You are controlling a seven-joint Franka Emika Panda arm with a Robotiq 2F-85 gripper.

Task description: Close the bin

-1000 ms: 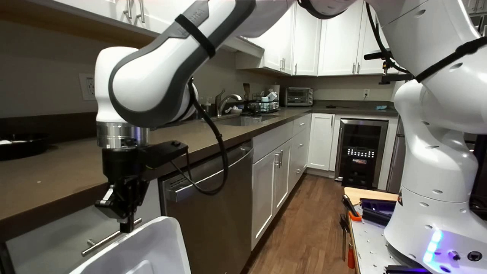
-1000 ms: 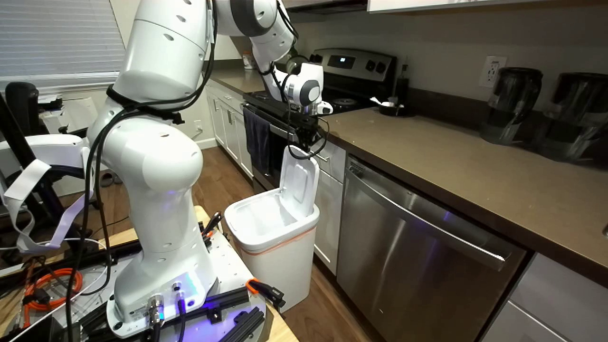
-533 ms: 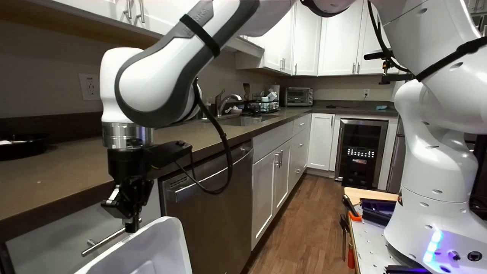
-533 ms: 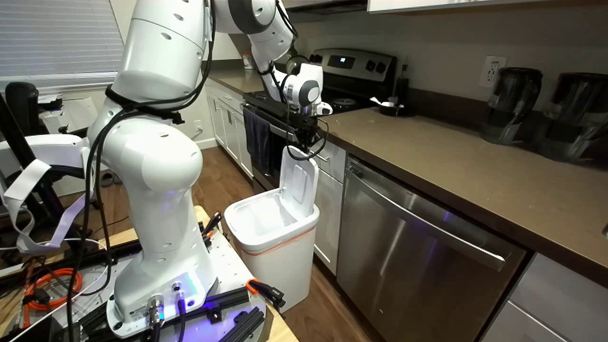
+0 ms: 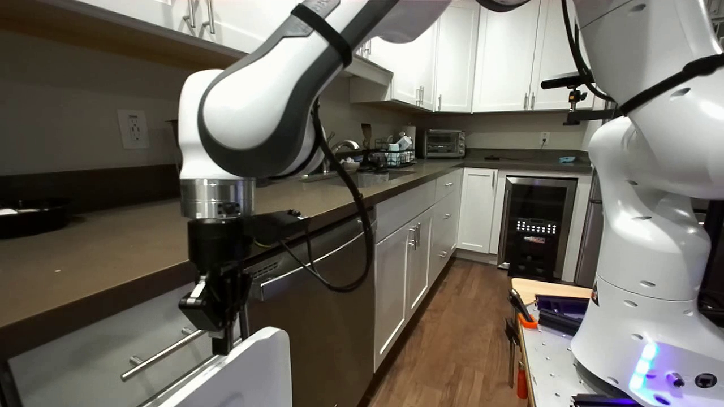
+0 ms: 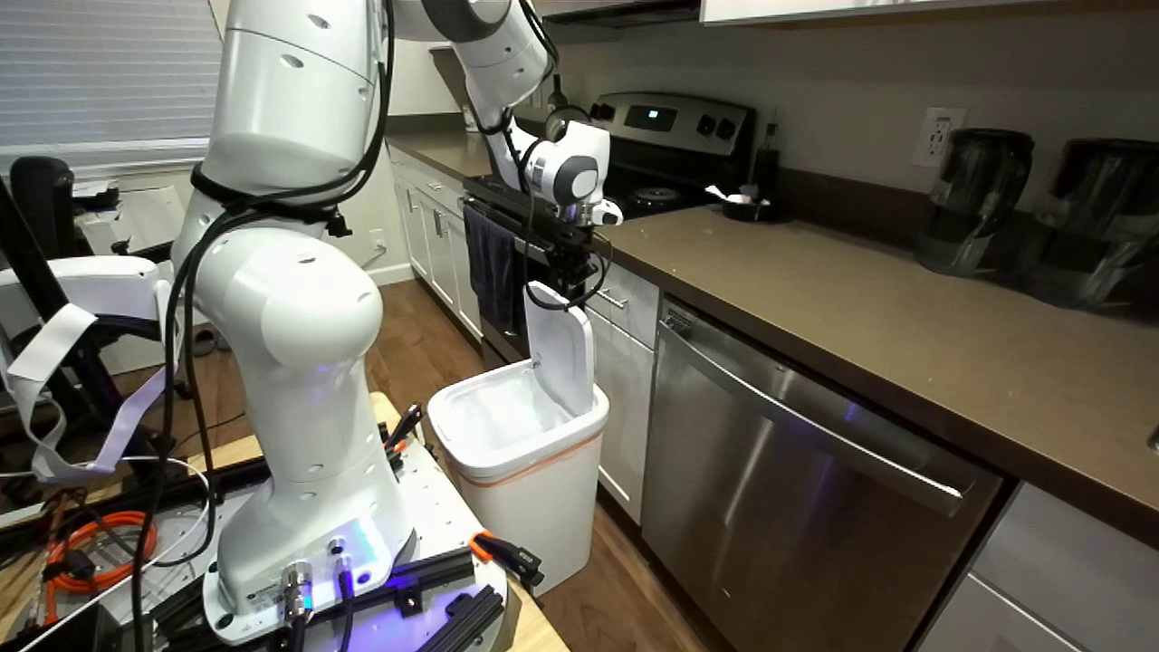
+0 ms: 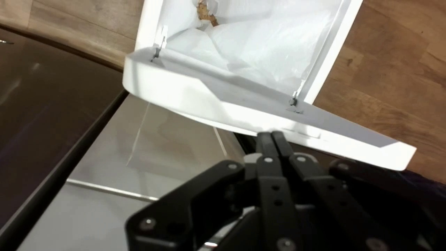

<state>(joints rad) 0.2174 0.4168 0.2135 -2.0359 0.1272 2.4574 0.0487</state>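
The bin [image 6: 534, 516] is a free-standing white plastic bin with a rounded rectangular rim. Its hinged lid [image 6: 563, 349] stands raised, close to upright and tilted a little over the opening. The lid also shows in an exterior view [image 5: 243, 376]. In the wrist view the lid [image 7: 205, 99] is seen from its top edge, with the bin's rim [image 7: 330, 57] and white liner beyond. My gripper [image 7: 273, 137] is shut with its fingertips together and nothing between them. The fingertips are at the lid's top edge on its outer, counter side, apparently touching it. In an exterior view the gripper [image 5: 222, 343] points down there.
A drawer with a silver bar handle [image 5: 164, 356] is close behind the gripper. The brown counter [image 6: 815, 272] and stainless-steel dishwasher [image 6: 797, 453] stand beside the bin. The stove [image 6: 670, 127] is behind the arm. The robot's table [image 6: 444, 507] borders the bin.
My gripper has moved away from the counter, to the right in an exterior view. The lid has swung with it, from leaning back to tilting slightly over the opening. The gripper stays shut.
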